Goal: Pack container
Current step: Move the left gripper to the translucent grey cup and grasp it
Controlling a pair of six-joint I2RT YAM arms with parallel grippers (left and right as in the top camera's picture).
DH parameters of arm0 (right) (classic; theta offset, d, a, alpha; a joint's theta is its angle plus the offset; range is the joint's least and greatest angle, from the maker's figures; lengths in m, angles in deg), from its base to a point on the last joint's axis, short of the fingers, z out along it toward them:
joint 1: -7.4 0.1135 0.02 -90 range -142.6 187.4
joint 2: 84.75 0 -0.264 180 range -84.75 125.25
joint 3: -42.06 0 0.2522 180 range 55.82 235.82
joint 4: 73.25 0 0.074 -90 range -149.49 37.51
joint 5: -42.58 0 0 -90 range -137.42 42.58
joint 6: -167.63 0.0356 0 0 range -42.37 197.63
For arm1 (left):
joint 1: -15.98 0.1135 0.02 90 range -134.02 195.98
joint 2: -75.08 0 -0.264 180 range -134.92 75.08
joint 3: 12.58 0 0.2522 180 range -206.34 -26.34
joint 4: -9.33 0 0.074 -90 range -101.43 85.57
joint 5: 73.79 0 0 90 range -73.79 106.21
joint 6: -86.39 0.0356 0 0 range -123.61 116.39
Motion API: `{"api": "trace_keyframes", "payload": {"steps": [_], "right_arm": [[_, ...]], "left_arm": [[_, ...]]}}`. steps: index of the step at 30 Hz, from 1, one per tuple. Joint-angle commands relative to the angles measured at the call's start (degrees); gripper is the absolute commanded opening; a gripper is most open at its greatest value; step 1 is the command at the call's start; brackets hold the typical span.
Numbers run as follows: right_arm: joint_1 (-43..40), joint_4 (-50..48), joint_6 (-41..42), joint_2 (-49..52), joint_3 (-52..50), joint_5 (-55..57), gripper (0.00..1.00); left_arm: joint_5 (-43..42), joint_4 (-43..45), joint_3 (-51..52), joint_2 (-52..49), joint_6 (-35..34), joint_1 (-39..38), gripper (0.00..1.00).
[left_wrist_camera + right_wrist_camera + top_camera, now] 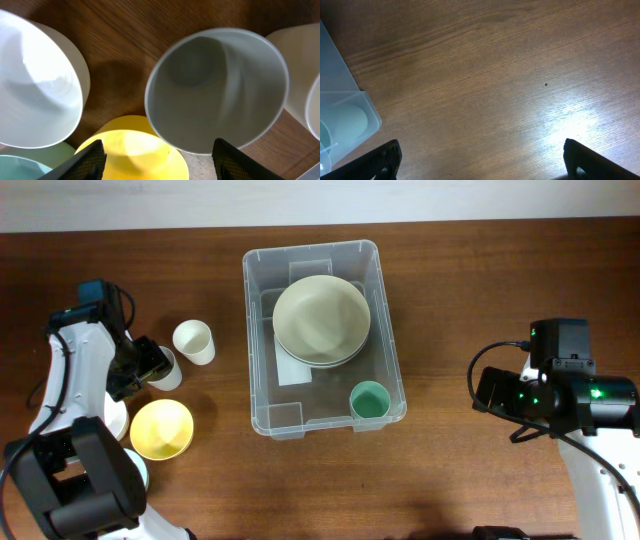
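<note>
Left hand (pixel 159 150) open, empty, over a white cup (pixel 215 90); right hand (pixel 482 149) wide open, empty, beside the container (pixel 248 310)

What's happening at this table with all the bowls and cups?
A two-armed robot is packing dishes into a clear container. Stacked pale bowls and a green cup already sit inside. The left end effector hangs open over a white cup, beside a cream cup and a yellow bowl out on the table. The right end effector is open over bare wood, holding nothing.
</note>
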Motion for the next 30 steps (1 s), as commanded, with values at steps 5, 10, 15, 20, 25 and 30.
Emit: {"api": "trace_keyframes", "payload": {"steps": [5, 10, 15, 20, 25, 30], "right_arm": [[-0.4, 0.0, -0.1, -0.4, 0.0, -0.1, 0.99], [-0.4, 0.1, -0.1, -0.4, 0.0, -0.1, 0.99], [-0.4, 0.2, -0.1, -0.4, 0.0, -0.1, 0.99], [-0.4, 0.3, -0.1, -0.4, 0.0, -0.1, 0.99], [-0.4, 0.2, -0.1, -0.4, 0.0, -0.1, 0.99], [-0.4, 0.2, -0.1, -0.4, 0.0, 0.2, 0.99]], "left_arm": [[0.4, 1.8, 1.0, -0.9, 0.9, 1.5, 0.7], [0.5, 6.1, 3.2, -1.2, 0.9, 1.6, 0.7], [0.4, 8.7, 3.2, -3.4, 0.9, 1.6, 0.68], [0.4, 9.5, 3.2, -5.3, 0.9, 1.6, 0.59], [0.4, 10.4, 3.2, -5.2, 0.9, 1.6, 0.34], [0.4, 10.7, 2.8, -5.2, 0.9, 1.6, 0.2]]}}
